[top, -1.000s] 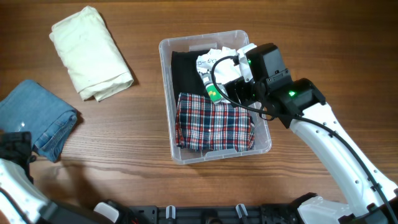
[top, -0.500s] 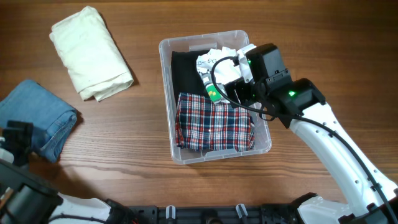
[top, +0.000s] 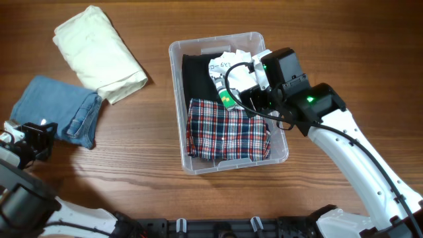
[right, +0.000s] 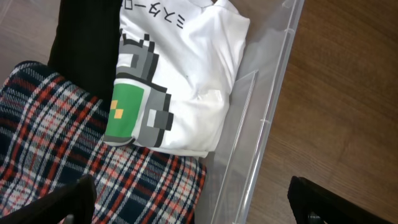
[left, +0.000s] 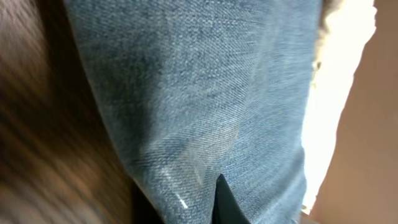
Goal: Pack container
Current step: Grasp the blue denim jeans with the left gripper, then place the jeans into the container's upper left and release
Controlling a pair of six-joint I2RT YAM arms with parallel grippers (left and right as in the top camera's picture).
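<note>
The clear container (top: 218, 39) stands mid-table, holding a plaid cloth (top: 228, 129), a black garment (top: 196, 76) and a white T-shirt with a pixel print (top: 228, 69). My right gripper (top: 254, 99) hovers open over the container's right side. In the right wrist view its fingers (right: 68, 202) straddle the plaid cloth (right: 62, 143) and the container wall (right: 261, 124), below the T-shirt (right: 180, 74). At the left edge my left gripper (top: 47, 134) is shut on the blue jeans (top: 63, 112). Denim (left: 199, 93) fills the left wrist view, pinched at the gripper (left: 186, 208).
A folded cream cloth (top: 99, 53) lies at the back left, and the jeans' far edge touches it. Bare wooden tabletop (top: 132, 152) lies between the jeans and the container. The right arm (top: 357, 158) stretches in from the lower right.
My left gripper has closed on the jeans. The jeans have shifted up and right and now reach the cream cloth. The right arm has not moved.
</note>
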